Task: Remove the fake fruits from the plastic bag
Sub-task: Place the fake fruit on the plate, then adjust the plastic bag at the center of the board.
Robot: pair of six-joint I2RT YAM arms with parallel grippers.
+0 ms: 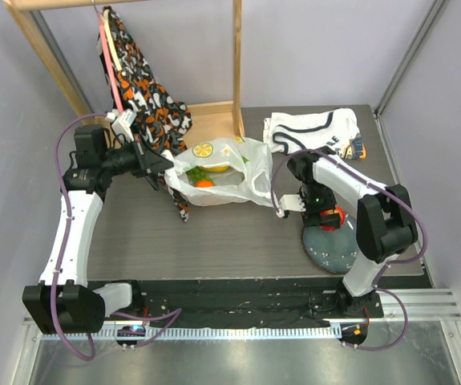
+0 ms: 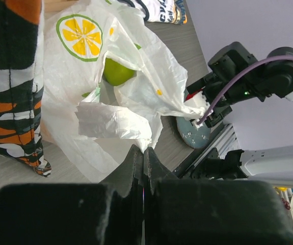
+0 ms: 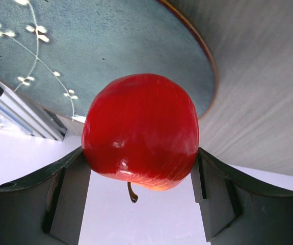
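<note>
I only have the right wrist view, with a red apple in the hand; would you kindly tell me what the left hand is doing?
Observer: The left hand is shut on the plastic bag at its left edge.
Operator: Thank you. Is any fruit inside the bag?
Observer: Yes, a green apple shows through its opening, and an orange lies beside it.
Operator: Where is the plate relative to the bag?
Observer: The blue plate lies to the bag's right, apart from it.

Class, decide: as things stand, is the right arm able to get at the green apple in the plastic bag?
Probably not yet: its jaws hold the red apple over the blue plate.
</note>
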